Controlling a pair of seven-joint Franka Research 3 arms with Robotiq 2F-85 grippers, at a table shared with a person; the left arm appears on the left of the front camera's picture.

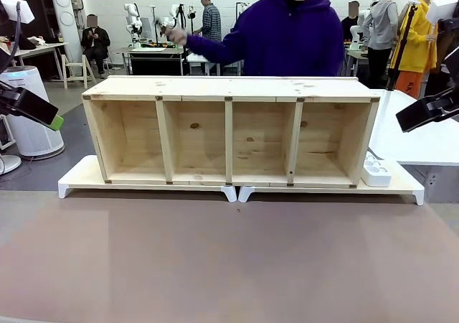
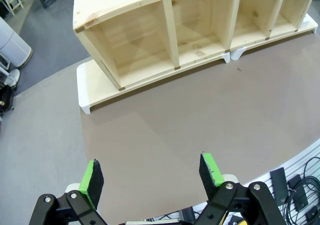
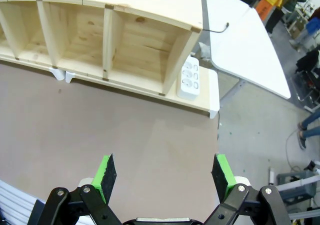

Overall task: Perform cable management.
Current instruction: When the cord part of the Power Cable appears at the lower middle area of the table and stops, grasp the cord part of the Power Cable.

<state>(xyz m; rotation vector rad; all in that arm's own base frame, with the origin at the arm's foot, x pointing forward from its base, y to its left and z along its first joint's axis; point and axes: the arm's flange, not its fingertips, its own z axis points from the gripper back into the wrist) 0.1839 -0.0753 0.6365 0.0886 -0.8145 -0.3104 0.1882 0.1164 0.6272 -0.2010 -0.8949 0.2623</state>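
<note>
Left wrist view: left tool [image 2: 150, 166] wide open at frame bottom above the brown tabletop [image 2: 200, 115], facing the wooden shelf [image 2: 130, 15] at top; right tool [image 3: 164, 161] equally open, empty.

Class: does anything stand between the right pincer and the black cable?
Yes. The right end of the wooden shelf stands between the right pincer and the cable, which shows behind it over the white table.

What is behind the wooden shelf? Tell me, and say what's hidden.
A person stands behind the wooden shelf; an end of the cable shows past its top corner. The shelf covers whatever else lies there.
</note>
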